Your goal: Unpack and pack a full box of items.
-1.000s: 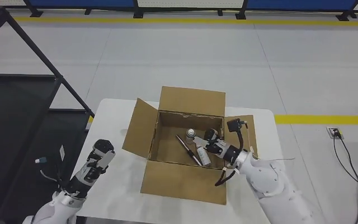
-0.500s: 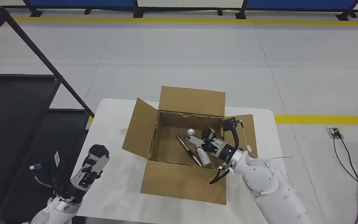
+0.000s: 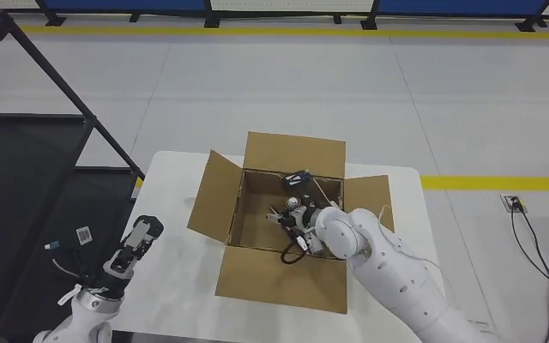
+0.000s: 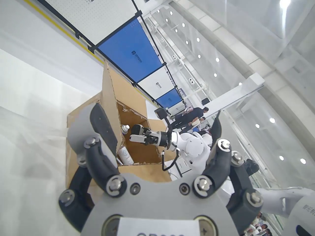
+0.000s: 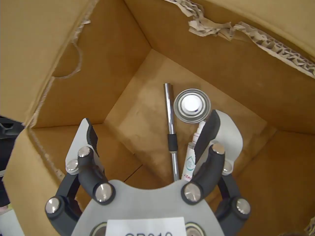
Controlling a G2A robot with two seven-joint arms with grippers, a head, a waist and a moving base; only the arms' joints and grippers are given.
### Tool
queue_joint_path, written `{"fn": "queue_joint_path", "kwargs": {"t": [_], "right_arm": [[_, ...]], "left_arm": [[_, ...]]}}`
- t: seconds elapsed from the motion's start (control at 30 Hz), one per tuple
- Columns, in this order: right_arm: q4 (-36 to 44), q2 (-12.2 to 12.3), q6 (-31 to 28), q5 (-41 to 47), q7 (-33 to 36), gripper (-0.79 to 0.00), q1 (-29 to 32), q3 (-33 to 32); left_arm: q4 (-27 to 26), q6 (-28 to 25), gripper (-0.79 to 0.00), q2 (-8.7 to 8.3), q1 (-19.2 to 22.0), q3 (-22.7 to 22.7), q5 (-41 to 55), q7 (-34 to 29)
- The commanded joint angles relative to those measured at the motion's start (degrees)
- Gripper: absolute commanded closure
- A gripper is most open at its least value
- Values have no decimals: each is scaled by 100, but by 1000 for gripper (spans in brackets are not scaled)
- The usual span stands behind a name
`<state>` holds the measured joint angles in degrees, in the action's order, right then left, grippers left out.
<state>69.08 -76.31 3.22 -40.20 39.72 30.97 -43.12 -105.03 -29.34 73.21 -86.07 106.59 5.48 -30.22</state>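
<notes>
Cardboard on every side: hovering inside the box (image 3: 296, 154), right hand (image 5: 150, 121) spread empty over the steel rod (image 5: 169, 114) flat on the box floor, lengthwise across the grip line, far nearer than the open left hand (image 4: 157, 117) outside.

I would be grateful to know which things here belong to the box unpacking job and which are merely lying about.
Job: cardboard box; metal rod; can; white bottle; right gripper, jaws open inside the box; left gripper, jaws open.
Lying about: black frame; yellow floor line.
</notes>
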Motion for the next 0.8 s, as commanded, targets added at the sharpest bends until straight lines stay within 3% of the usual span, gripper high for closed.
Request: {"fn": "queue_joint_path", "kwargs": {"t": [0.0,0.23,0.27,0.3,0.37,0.47,0.57,0.77], "right_arm": [[-358,-83,-17,25,-71,-785,-169,94],[-1326,-332,-217,252,-221,-785,-556,265],[-1421,-365,-291,290,-199,-643,-600,292],[-1521,-394,-366,316,-196,-425,-639,313],[-1716,-451,-382,322,-188,-283,-707,356],[-1914,-531,-386,266,-221,-194,-774,434],[-2057,-597,-340,199,-298,-18,-812,479],[-1894,-603,-417,25,-566,0,-700,396]], "left_arm": [[10,11,-785,-7,-15,25,63,-13],[10,11,-785,-7,-15,25,63,-13],[10,11,-785,-7,-15,25,63,-13],[10,11,-785,-7,-15,25,63,-13],[10,11,-785,-7,-15,25,63,-13],[10,11,-785,-7,-15,25,63,-13],[10,11,-785,-7,-15,25,63,-13],[10,11,-785,-7,-15,25,63,-13]]}}
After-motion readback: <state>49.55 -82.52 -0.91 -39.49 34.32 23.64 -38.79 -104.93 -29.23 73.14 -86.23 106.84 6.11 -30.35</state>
